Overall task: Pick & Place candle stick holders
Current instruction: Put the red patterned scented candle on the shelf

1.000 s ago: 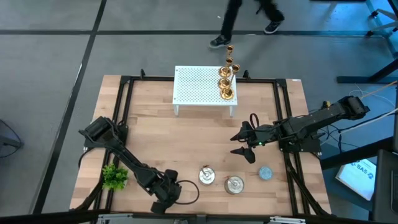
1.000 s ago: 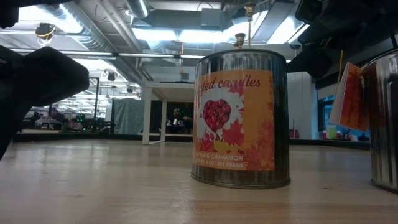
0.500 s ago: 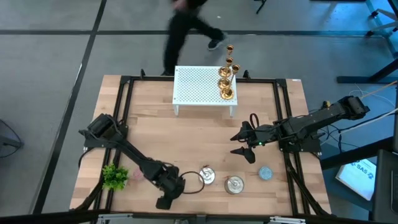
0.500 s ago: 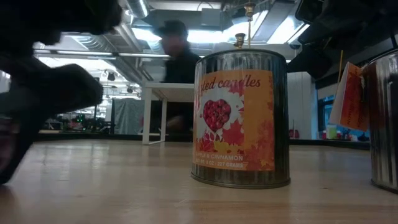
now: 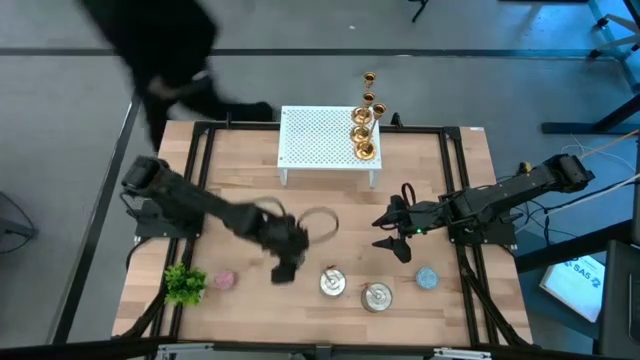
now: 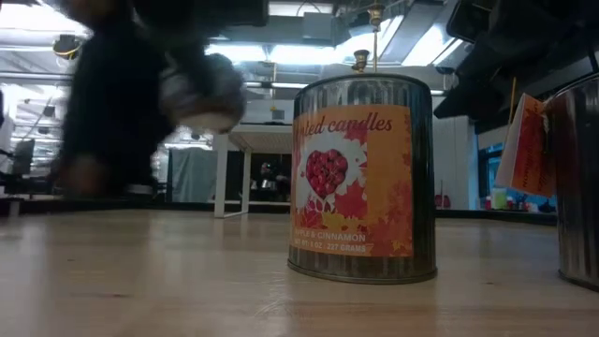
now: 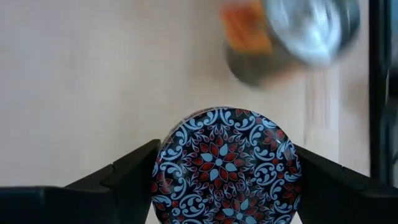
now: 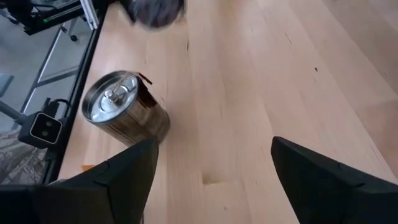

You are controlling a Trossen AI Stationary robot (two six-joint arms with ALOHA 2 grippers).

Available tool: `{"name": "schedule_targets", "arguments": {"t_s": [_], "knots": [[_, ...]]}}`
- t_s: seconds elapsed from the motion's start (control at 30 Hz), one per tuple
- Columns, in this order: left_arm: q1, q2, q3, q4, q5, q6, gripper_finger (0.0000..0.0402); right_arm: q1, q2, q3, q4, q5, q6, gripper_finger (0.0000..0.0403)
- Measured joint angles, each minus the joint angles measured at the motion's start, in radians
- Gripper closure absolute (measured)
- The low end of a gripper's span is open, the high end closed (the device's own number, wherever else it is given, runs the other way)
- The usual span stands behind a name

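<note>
- High view: the three candle stick holders [image 5: 364,128] stand in a row on the white perforated stand [image 5: 320,140] at the table's far edge, untouched. The left gripper [image 5: 284,248] is mid-table, smeared by motion and well apart from them. The right gripper [image 5: 392,232] hovers right of centre with jaws spread and empty.
- Risk, judged: the left arm is busy with another object, so the holders may go unserved; a fast sweep could knock the two tins [image 5: 333,283] near the front edge.
- Low view: the near tin [image 6: 360,178] reads "…ed candles", a heart motif, and "… & CINNAMON"; the smaller line is unreadable. An orange tag [image 6: 522,145] hangs on the neighbouring tin, its writing not legible.
- Left wrist view: jaws pinch a round tin [image 7: 225,168] with a blue-red floral pattern and no text. Risk, judged: a round tin held by its sides may slip or tilt.
- Right wrist view: fingers [image 8: 118,180] stand wide apart over bare wood, one tin near.
</note>
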Motion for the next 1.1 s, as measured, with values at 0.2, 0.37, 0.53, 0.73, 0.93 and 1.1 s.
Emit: {"name": "schedule_targets", "arguments": {"t_s": [0.2, 0.37, 0.53, 0.73, 0.93, 1.1], "knots": [[0.232, -0.116, 0.049, -0.004, 0.042, 0.037, 0.0106, 0.0, 0.0, 0.0, -0.001, 0.0, -0.015, 0.0087], [0.428, -0.121, 0.183, -0.109, 0.079, 0.15, 0.0106, 0.0, 0.0, 0.0, -0.001, 0.023, -0.056, 0.0087], [0.613, -0.036, 0.361, -0.234, 0.102, 0.245, 0.0106, -0.001, 0.0, 0.0, 0.0, 0.092, -0.078, 0.0087], [0.758, 0.152, 0.605, -0.337, 0.139, 0.366, 0.0106, -0.004, 0.0, 0.0, 0.002, 0.167, -0.13, 0.0087], [0.835, 0.359, 0.864, -0.405, 0.141, 0.461, 0.0106, -0.027, 0.0, 0.0, 0.002, 0.177, -0.154, 0.0087], [0.861, 0.499, 1.021, -0.419, 0.14, 0.5, 0.0106, -0.041, 0.0, 0.0, -0.011, 0.177, -0.154, 0.0087]]}}
